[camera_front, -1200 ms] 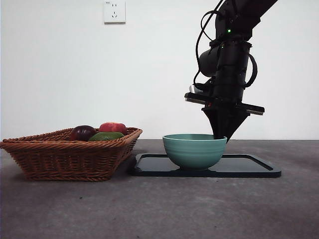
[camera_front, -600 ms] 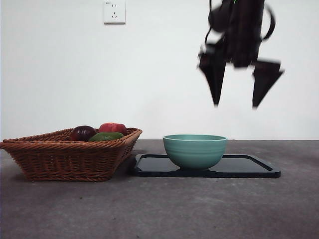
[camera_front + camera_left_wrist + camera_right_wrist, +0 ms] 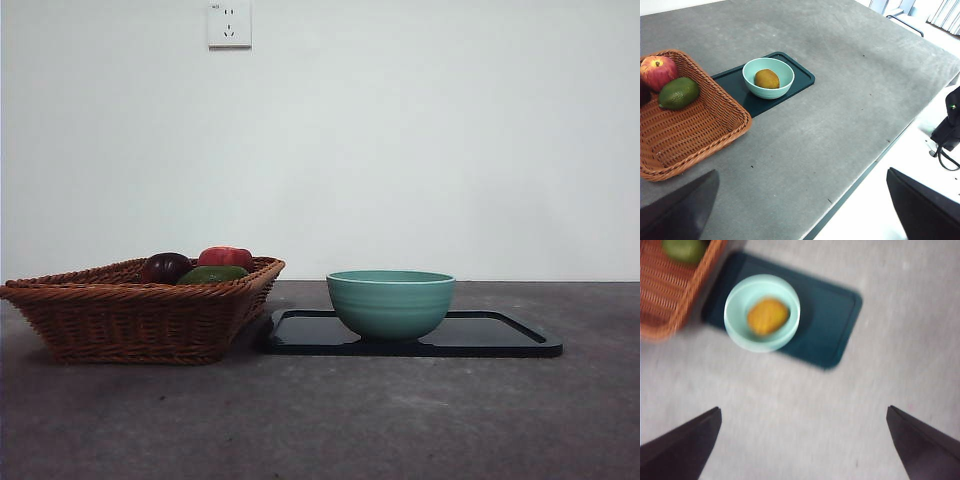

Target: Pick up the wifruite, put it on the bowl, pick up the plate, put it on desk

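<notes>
One bowl (image 3: 391, 302), one tray (image 3: 500, 338), one basket (image 3: 130, 315) and four fruits stand on the grey counter (image 3: 400, 420).

The pale green bowl sits on the dark tray, toward the end of the tray nearest the basket. Inside the bowl lies the single orange-yellow fruit (image 3: 767, 78), resting on the bottom; the front view shows only the bowl's outside, so the fruit is hidden there. The rest of the tray carries nothing else.

The woven basket stands just beside the tray. It holds three fruits gathered at one end: one red apple (image 3: 658, 72), one green avocado (image 3: 678, 93) touching or nearly touching the apple, and one dark purple fruit (image 3: 165, 266) next to them, which the left wrist view cuts off at its edge.

The left hand (image 3: 802, 207) hangs high above the counter's near edge, well away from everything, its jaws spread wide and empty. The right hand (image 3: 802, 445) hangs above the counter near the tray, also spread wide and holding nothing; its view is blurred.
</notes>
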Tool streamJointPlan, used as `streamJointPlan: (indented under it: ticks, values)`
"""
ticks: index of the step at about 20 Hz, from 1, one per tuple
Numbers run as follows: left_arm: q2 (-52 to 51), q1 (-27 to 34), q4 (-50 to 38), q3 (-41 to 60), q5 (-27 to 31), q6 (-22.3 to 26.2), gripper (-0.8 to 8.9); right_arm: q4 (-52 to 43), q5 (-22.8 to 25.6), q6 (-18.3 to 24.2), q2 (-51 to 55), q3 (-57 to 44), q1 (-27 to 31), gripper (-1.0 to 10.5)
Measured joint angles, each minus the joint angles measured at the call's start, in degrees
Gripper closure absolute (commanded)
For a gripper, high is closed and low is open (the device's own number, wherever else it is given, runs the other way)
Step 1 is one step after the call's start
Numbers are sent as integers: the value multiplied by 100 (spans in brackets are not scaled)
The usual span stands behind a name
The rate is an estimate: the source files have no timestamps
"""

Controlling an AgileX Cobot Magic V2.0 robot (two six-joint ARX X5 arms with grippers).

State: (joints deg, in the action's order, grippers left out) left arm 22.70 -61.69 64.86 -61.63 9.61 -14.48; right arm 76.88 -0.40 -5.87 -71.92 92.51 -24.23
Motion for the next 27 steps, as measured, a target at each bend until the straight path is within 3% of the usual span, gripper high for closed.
streamJointPlan:
  ticks: [9,13,19,27]
  values:
    - [0,0,0,0,2,0,252,-404,-155,-498,3386,-2929,-568,398]
    - [0,0,0,0,0,0,252,-387,-155,-511,4603,-3383,-573,398]
    - [0,0,-2,0,2,0,252,-378,-153,-509,5477,-3493,-573,398]
    - [4,2,-529,2,254,-350,252,-378,-155,-511,5501,-3493,-573,398]
